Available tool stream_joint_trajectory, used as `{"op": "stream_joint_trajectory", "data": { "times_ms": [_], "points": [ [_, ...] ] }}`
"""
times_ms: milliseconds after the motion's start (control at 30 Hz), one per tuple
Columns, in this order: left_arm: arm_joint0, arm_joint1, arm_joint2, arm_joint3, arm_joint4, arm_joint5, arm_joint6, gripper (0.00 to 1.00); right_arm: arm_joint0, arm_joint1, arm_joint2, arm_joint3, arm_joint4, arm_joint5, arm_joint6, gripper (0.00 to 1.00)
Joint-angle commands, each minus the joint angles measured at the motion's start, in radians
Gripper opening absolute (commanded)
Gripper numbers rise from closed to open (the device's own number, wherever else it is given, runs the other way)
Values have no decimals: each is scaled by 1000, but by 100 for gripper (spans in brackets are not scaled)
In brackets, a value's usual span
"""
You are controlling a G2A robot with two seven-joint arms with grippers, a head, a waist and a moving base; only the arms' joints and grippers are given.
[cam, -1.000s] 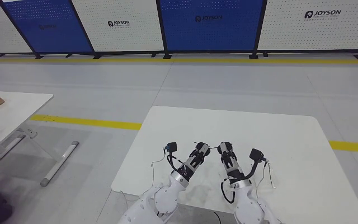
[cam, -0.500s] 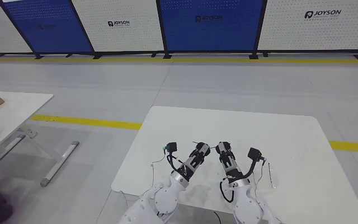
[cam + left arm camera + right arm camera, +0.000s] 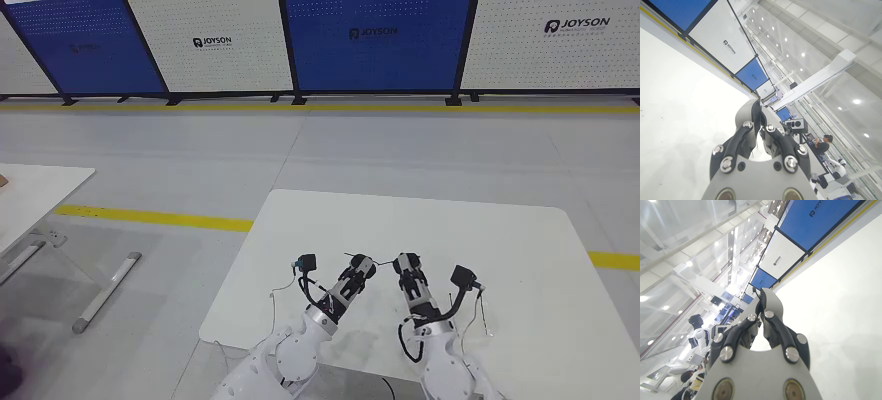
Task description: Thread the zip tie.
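Top view: the white rectangular table [image 3: 450, 220] with both arms over its near half. The left end effector [image 3: 360, 266] and the right end effector [image 3: 402, 264] face each other, close together but apart. The thin black plastic zip tie [image 3: 381, 263] spans the gap between them. Its long axis runs crosswise, roughly parallel to the table's near edge, with a short end passing beyond the left end effector on the outer side.

Left wrist view: the left end effector [image 3: 759, 108] has its jaws pressed together on the zip tie [image 3: 759, 113]. The strap is seen edge-on as a dark line in the seam between the pads. It runs lengthwise along the fingers, and a loose end trails back toward the wrist. The table [image 3: 677, 94] lies beyond.

Right wrist view: the right end effector [image 3: 761, 296] is likewise clamped on the zip tie [image 3: 755, 292]. The small square head and a short curved length of strap stick out past the fingertips. They point away from the wrist, toward the blue and white perforated wall panels [image 3: 783, 256] behind the table [image 3: 838, 294].
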Motion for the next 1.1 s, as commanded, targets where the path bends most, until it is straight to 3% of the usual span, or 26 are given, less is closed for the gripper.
{"op": "stream_joint_trajectory", "data": {
  "times_ms": [0,667,767,1067],
  "points": [
    [0,0,0,0,0,0,0,0,-4,-1,-1,-6,-13,4,-14,0],
    [0,0,0,0,0,0,0,0,-22,-5,2,-11,-26,-5,-19,0],
    [0,0,0,0,0,0,0,0,-22,-6,3,-11,-22,-10,-16,14],
    [0,0,0,0,0,0,0,0,-26,-8,7,-11,-18,-17,-13,16]
  ]
}}
